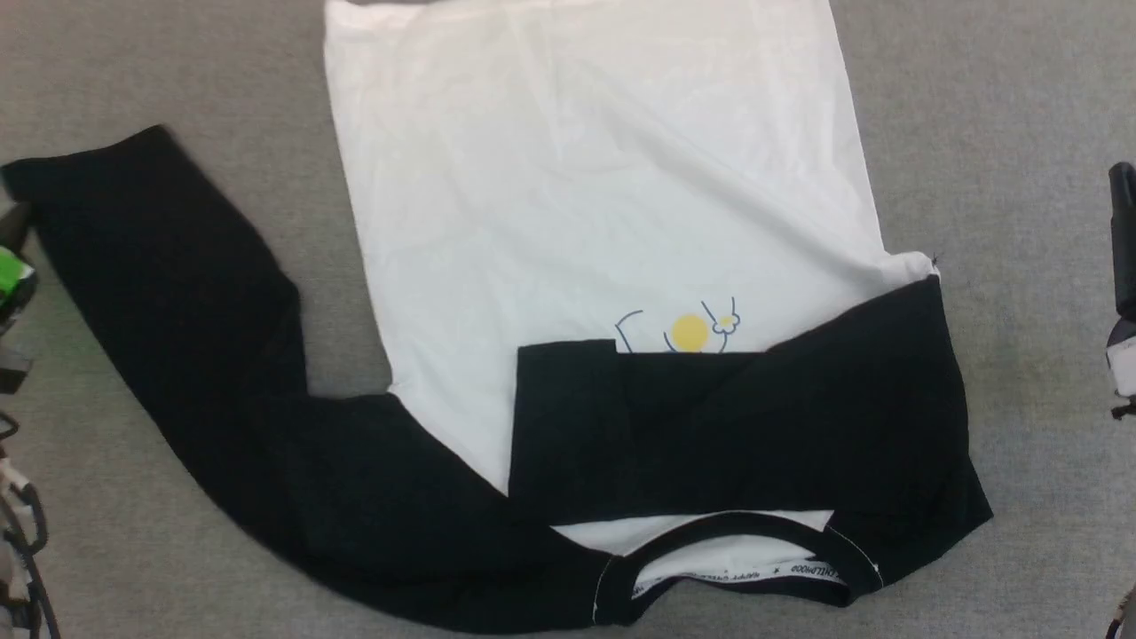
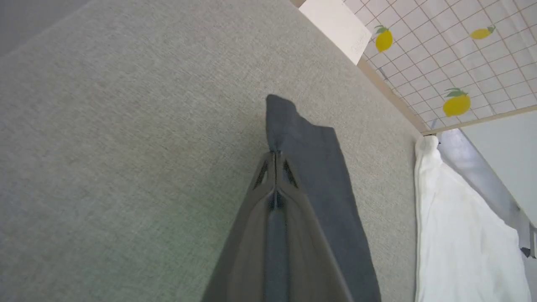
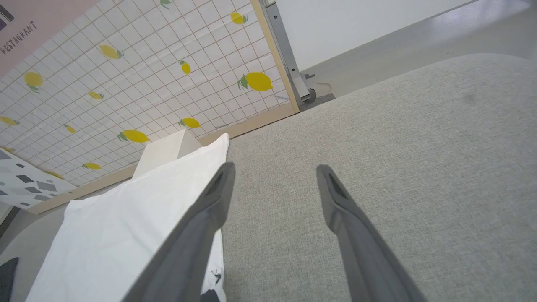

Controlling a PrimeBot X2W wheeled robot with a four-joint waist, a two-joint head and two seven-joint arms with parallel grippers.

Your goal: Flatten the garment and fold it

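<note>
In the head view the garment (image 1: 577, 177) lies flat on the grey worktop (image 1: 1021, 106), neck toward the robot and hem away. Its left black sleeve (image 1: 177, 293) stretches out to the left, while the right sleeve (image 1: 710, 426) is folded across the chest and covers the lower part of the blue-and-yellow print (image 1: 688, 330). The left gripper (image 1: 13, 226) sits at the left sleeve's far end, and the right gripper (image 1: 1123, 231) shows at the right edge, apart from the cloth.

In the left wrist view the left gripper (image 2: 275, 155) has its fingers pressed together, pinching the edge of the dark sleeve (image 2: 319, 176) near the cuff; the white body (image 2: 457, 230) lies to the right.

In the right wrist view the right gripper (image 3: 275, 172) stands wide and empty above the worktop (image 3: 398, 147), beside the garment's white edge (image 3: 126, 218). A lemon-patterned wall (image 3: 126, 84) rises behind.
</note>
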